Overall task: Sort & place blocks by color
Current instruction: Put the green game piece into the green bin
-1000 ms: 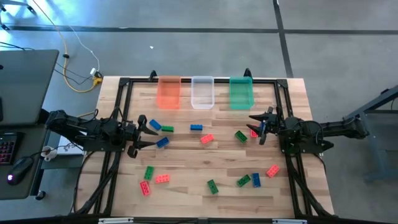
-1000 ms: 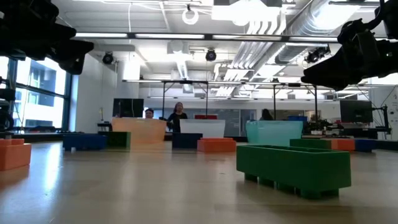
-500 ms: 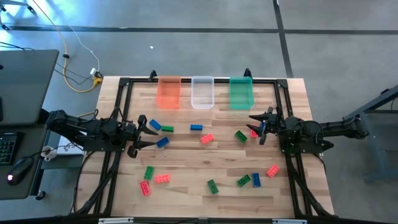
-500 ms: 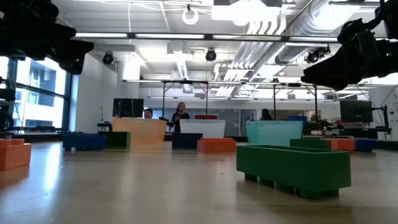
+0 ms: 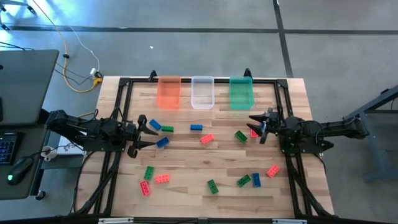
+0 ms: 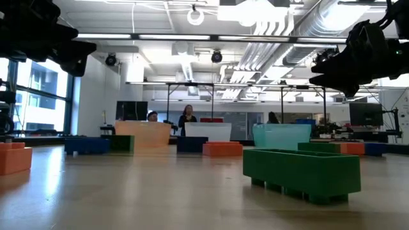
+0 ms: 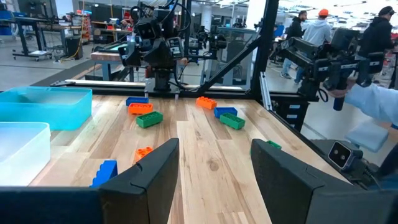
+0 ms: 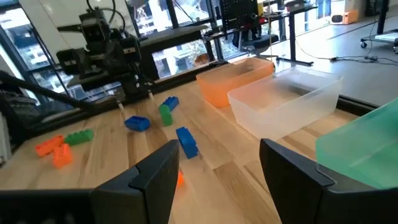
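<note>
Several small blocks lie flat and scattered on the wooden table: blue ones, red ones, green ones. My left gripper hovers level at the table's left side, open, with a blue block just past its fingers. My right gripper hovers level at the right side, open, beside a red block. Both wrist views show nothing between the fingers.
Three bins stand in a row along the far edge: orange, clear, green. A black frame rings the table. A person's sleeve shows beyond the table's near side. Bare wood lies mid-table.
My right gripper has rolled a little about the line it points along, staying where it was; its outline in the low view has shifted. Blocks and left arm have kept still.
</note>
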Controlling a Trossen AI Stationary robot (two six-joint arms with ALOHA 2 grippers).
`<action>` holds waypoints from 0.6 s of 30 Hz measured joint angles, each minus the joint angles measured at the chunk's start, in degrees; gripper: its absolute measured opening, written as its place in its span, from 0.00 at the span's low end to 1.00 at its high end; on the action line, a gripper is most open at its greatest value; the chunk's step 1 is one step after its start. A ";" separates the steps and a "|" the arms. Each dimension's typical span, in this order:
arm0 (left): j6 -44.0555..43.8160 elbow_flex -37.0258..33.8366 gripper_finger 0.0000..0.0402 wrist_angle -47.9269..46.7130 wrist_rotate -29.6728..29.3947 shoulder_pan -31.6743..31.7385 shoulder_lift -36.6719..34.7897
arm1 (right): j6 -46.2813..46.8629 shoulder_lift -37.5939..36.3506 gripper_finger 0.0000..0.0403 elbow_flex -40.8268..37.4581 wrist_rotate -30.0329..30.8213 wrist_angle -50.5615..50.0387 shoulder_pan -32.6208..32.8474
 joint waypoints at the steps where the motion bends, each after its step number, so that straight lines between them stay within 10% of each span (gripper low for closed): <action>1: -0.02 0.00 0.47 0.02 -0.04 0.02 0.00 | -0.02 0.04 0.53 0.49 -0.46 -0.33 0.00; 18: -1.63 0.00 0.47 0.00 -4.30 0.04 0.01 | 0.49 2.78 0.53 20.47 6.40 -21.20 -0.02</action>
